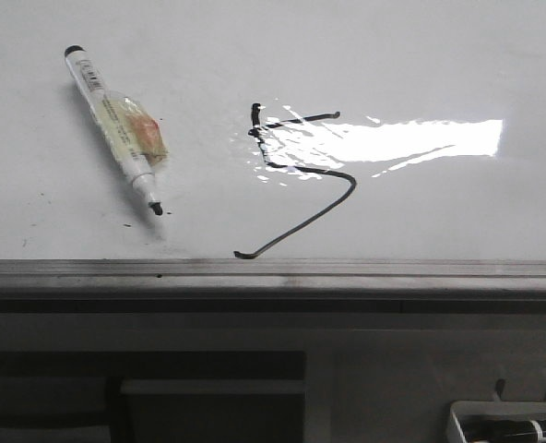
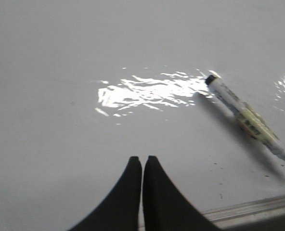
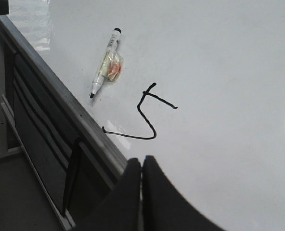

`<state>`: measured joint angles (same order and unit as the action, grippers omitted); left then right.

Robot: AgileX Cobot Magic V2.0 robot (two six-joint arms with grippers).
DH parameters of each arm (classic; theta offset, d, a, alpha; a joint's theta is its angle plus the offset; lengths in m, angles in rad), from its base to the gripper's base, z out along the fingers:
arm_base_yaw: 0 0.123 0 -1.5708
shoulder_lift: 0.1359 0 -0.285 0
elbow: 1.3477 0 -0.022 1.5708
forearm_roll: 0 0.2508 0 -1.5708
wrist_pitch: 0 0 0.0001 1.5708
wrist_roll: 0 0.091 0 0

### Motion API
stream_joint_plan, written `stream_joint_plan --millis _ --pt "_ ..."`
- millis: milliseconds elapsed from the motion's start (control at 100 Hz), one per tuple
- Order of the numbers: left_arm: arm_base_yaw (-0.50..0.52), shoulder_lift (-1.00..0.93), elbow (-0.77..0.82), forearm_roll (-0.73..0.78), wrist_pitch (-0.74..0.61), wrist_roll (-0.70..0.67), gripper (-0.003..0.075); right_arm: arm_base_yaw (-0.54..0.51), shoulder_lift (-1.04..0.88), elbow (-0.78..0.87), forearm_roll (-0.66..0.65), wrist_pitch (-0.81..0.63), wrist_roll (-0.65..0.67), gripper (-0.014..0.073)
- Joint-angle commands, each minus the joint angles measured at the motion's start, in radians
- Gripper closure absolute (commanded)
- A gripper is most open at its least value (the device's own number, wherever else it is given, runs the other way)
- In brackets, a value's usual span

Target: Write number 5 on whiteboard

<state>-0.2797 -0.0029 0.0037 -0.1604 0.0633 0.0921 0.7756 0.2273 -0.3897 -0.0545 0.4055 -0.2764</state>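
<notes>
Number 5 (image 1: 296, 171) drawn on whiteboard (image 1: 439, 55). Marker (image 1: 116, 127) lying beside it, cap off. Left gripper (image 2: 142, 161) and right gripper (image 3: 142, 162) pressed together, holding nothing.

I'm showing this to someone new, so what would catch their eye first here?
Likely the black number 5 drawn mid-whiteboard, its tail slanting down to the grey rail, partly under a bright glare patch. Next, the uncapped marker lying loose to its left, tip toward the rail.

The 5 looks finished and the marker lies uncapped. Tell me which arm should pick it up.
Left, probably. The marker lies on the whiteboard's left side, left of the number 5. The left gripper, shut and empty, views it closer than the right gripper.
</notes>
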Motion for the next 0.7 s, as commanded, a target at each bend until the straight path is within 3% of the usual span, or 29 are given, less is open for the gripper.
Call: stream_joint_plan --millis 0,170,690 --pt "0.060 -0.016 0.018 0.021 0.039 -0.098 0.0741 -0.007 0.010 -0.024 0.000 -0.073 0.001 0.0635" --pt "0.102 -0.032 0.018 0.021 0.227 -0.098 0.0741 -0.007 0.010 -0.024 0.000 -0.073 0.001 0.0635" --pt "0.102 -0.032 0.018 0.007 0.231 -0.103 0.0741 -0.007 0.010 -0.024 0.000 -0.073 0.001 0.0635"
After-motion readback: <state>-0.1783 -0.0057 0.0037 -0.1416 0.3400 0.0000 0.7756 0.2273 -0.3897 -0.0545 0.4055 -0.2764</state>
